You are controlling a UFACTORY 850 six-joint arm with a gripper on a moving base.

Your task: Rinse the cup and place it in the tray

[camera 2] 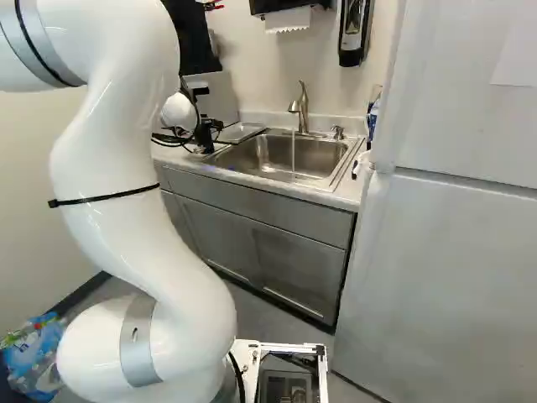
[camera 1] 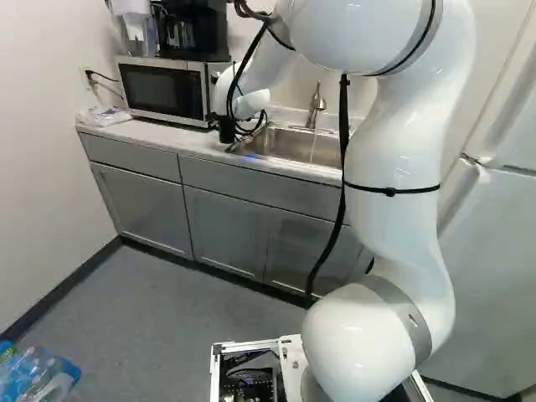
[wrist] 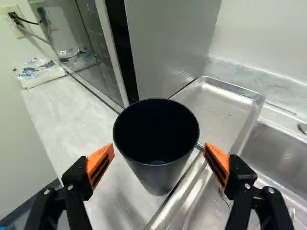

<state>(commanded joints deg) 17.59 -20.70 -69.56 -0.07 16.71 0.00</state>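
While upright, cup (wrist: 156, 176) between end effector (camera 1: 226, 127) fingers (wrist: 100, 162)

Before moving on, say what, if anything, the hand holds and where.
Nothing; the hand is open around the cup, with a gap on the sink side.

The cup (wrist: 165, 177) is plain black, the tool (camera 1: 226, 130) black with orange pads (wrist: 97, 157), the tray (wrist: 218, 108) silver, the counter (wrist: 67, 115) pale with grey marbling. White fridge (camera 2: 445, 269), right of the right base view.
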